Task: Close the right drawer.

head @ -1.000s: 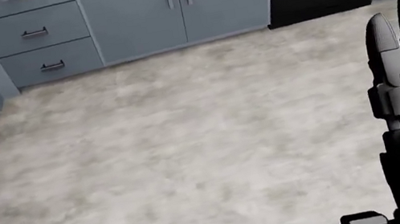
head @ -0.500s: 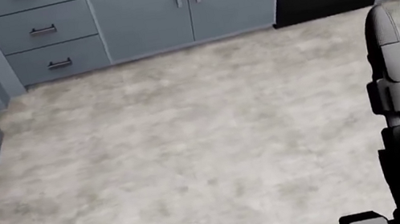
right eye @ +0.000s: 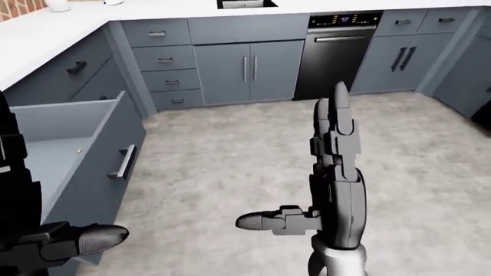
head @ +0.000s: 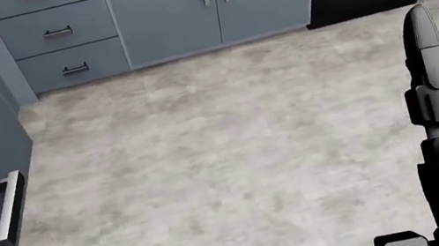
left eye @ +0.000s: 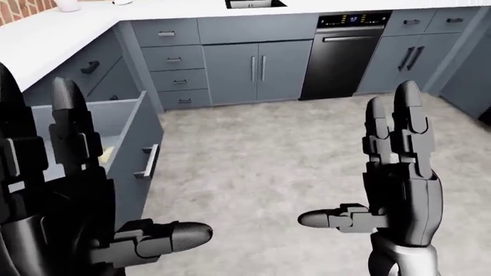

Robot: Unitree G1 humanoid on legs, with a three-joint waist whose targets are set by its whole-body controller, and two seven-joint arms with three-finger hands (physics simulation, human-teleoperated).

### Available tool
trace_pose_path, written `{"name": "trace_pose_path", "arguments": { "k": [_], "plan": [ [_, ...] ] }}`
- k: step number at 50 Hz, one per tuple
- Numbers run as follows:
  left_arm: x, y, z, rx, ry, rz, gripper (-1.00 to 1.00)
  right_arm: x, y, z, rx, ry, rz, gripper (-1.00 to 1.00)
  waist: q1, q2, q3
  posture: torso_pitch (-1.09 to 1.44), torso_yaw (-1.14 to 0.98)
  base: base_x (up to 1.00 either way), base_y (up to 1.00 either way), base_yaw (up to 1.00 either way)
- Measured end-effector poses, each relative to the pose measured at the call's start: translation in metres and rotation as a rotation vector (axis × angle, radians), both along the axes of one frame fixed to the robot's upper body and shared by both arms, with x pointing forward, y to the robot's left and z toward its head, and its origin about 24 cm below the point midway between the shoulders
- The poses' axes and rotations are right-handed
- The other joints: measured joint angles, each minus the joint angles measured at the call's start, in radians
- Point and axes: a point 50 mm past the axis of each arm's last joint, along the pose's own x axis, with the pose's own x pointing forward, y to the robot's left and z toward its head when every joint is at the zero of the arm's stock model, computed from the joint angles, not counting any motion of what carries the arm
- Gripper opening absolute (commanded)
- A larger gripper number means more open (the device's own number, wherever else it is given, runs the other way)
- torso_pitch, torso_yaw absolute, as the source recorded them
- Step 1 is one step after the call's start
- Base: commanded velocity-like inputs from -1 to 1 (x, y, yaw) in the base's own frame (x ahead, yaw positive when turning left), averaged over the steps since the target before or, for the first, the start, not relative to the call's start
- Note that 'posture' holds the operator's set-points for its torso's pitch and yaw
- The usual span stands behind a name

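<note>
One drawer (right eye: 84, 155) stands pulled out at the right-eye view's left, under the bench (right eye: 46, 34). Both hands, left hand (left eye: 69, 195) and right hand (left eye: 399, 172), hang released, touching nothing. Approach step; next, press its front shut.

A mottled grey stone-look floor (left eye: 269, 155) spreads between blue-grey base cabinets (left eye: 230, 69) with slim bar handles. A white countertop (left eye: 53, 34) caps them. A black dishwasher (left eye: 338, 54) sits among them, and red brick wall (left eye: 19, 7) shows at upper left.
</note>
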Motion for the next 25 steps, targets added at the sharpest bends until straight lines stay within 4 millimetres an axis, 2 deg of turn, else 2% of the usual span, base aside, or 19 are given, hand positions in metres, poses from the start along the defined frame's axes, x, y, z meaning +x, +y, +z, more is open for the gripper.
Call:
{"name": "trace_pose_path", "arguments": {
  "k": [2,3,4,7,8,12,14,15,19,25],
  "plan": [
    [-0.0007,-0.0003,0.0006,0.001,-0.006,-0.001,1.0,-0.0004,0.0005,0.0012,0.0,-0.007,0.002,1.0,0.0,-0.031,-0.004,0.0,0.0,0.02,0.21,0.0],
    [-0.0005,-0.001,0.0006,-0.003,-0.007,-0.007,1.0,-0.0003,-0.0004,0.0011,-0.004,-0.007,-0.003,1.0,-0.008,-0.029,-0.007,0.0,0.0,0.02,0.21,0.0],
    [0.0003,-0.0016,-0.0007,-0.006,0.001,-0.012,1.0,0.0005,-0.0016,-0.0004,-0.006,0.002,-0.01,1.0,-0.015,-0.017,-0.002,0.0,0.0,0.03,0.21,0.0],
    [0.0024,-0.0014,-0.0034,-0.002,0.024,-0.014,1.0,0.0025,-0.0035,-0.0059,-0.002,0.039,-0.024,1.0,-0.013,-0.022,-0.01,0.0,0.0,0.03,0.22,0.0],
    [0.002,-0.001,-0.0028,-0.001,0.02,-0.012,1.0,0.0025,-0.0033,-0.0055,-0.001,0.038,-0.023,1.0,-0.011,-0.018,-0.012,0.0,0.0,0.03,0.21,0.0],
    [-0.0011,-0.0017,0.0009,-0.001,-0.009,-0.015,1.0,0.0004,-0.0022,-0.001,-0.004,0.008,-0.017,1.0,-0.011,0.031,0.001,0.0,0.0,0.03,0.21,0.0],
    [-0.0013,-0.0016,0.0015,0.001,-0.013,-0.016,1.0,0.0003,-0.0023,-0.001,-0.004,0.006,-0.018,1.0,-0.015,0.068,0.0,0.0,0.0,0.02,0.21,0.0],
    [-0.0015,-0.0012,0.0017,0.002,-0.014,-0.013,1.0,0.0003,-0.0019,-0.0005,-0.004,0.004,-0.016,1.0,-0.012,0.093,-0.008,0.0,0.0,0.03,0.22,0.0],
    [0.0023,0.0018,-0.003,-0.004,0.021,0.008,1.0,0.0038,0.002,-0.0073,0.0,0.044,0.009,1.0,0.009,0.072,-0.004,0.0,0.0,0.03,0.22,0.0],
    [0.0001,0.0011,0.0003,-0.002,-0.001,0.001,1.0,0.0012,0.0006,-0.0017,0.0,0.012,0.0,1.0,0.002,0.012,-0.002,0.0,0.0,0.02,0.21,0.0]
  ]
}}
